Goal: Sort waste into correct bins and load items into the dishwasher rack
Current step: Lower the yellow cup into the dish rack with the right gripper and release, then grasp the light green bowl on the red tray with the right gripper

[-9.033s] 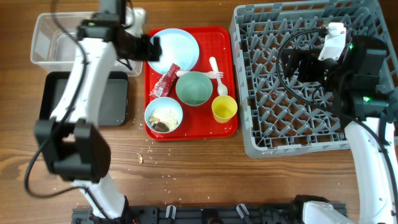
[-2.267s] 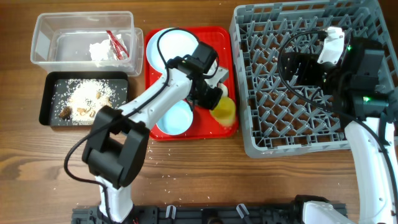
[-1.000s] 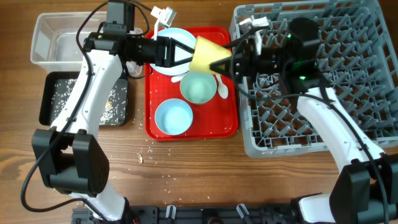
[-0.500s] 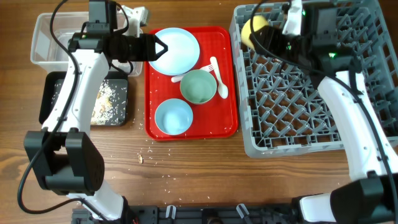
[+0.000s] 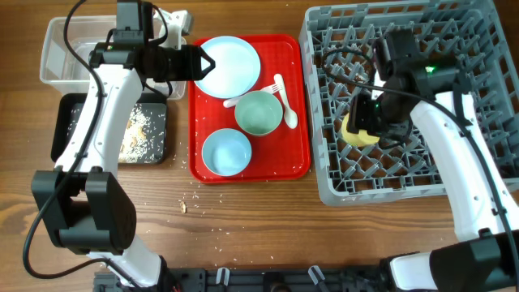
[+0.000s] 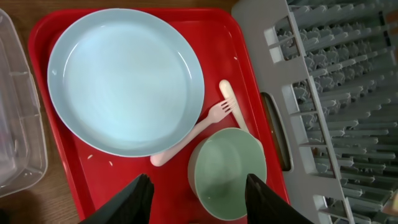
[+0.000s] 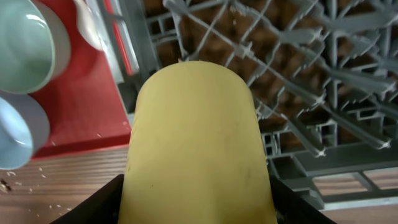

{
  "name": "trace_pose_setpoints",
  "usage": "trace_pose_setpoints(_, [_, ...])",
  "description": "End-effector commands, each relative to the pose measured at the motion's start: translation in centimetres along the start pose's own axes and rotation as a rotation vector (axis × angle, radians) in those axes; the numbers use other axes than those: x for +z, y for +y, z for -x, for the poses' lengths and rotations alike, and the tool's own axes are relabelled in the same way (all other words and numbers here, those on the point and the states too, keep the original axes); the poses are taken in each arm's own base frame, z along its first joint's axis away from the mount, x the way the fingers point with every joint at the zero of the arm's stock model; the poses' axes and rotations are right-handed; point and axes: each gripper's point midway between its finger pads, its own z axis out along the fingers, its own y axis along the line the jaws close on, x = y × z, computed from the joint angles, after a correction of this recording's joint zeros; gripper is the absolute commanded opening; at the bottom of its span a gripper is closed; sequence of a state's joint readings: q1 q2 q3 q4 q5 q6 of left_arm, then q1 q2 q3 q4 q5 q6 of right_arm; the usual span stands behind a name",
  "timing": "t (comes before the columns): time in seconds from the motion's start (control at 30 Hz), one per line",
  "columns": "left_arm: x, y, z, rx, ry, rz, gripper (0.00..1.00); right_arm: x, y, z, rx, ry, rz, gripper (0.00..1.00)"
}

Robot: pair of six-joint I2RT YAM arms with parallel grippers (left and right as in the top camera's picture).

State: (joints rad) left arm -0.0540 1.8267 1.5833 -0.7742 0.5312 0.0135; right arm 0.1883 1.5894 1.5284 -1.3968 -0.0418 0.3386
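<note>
1. Lying nearest the counter's front edge, loose crumbs [image 5: 195, 199] dot the bare wood just in front of the red tray [image 5: 300, 162].
2. On the tray's near half sits the light blue bowl [image 5: 226, 152], upright and empty.
3. Towards the counter's left edge, the black tray [image 5: 61, 134] holds white crumbs with brown bits.
4. Towards the right edge, the grey dishwasher rack [image 5: 389, 193] fills the counter. The right gripper [image 7: 196, 196] is closed around the yellow cup [image 5: 357, 130], one finger on each side. It holds the cup over the rack's left half, and I cannot tell whether the cup touches the pegs.
5. Mid-tray stands the pale green bowl [image 6: 227, 171], with the white fork [image 6: 199, 124] and spoon [image 6: 231, 106] just beyond it.
6. On the tray's far half lies the pale blue plate [image 6: 124, 81].
7. The left gripper [image 6: 198, 198] hangs above the tray, jaws half open and empty.
8. At the far left corner sits the clear tub [image 5: 61, 57].
</note>
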Motion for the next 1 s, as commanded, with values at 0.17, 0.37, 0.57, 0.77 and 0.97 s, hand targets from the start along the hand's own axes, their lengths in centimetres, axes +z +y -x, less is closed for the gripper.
trace_pose_setpoints(0.17, [-0.4, -0.2, 0.1, 0.009, -0.005, 0.005, 0.49, 7.1, 1.8, -1.1, -0.061, 0.221, 0.016, 0.47])
trace_pose_setpoints(0.37, [-0.4, -0.2, 0.1, 0.008, -0.004, 0.005, 0.48, 9.5, 1.8, -0.6, -0.074, 0.267, 0.002, 0.75])
trace_pose_setpoints(0.57, [-0.4, -0.2, 0.1, 0.008, -0.005, 0.005, 0.47, 3.6, 4.1, 4.8, -0.109, 0.068, 0.069, 0.77])
trace_pose_setpoints(0.77, [-0.8, 1.4, 0.5, -0.004, -0.023, 0.072, 0.47, 0.5, 12.6, 10.3, -0.277, -0.215, 0.327, 0.75])
trace_pose_setpoints(0.97, [-3.1, 5.9, 0.5, -0.17, -0.051, 0.138, 0.47, 7.7, 18.1, 11.5, -0.346, -0.214, 0.301, 0.61])
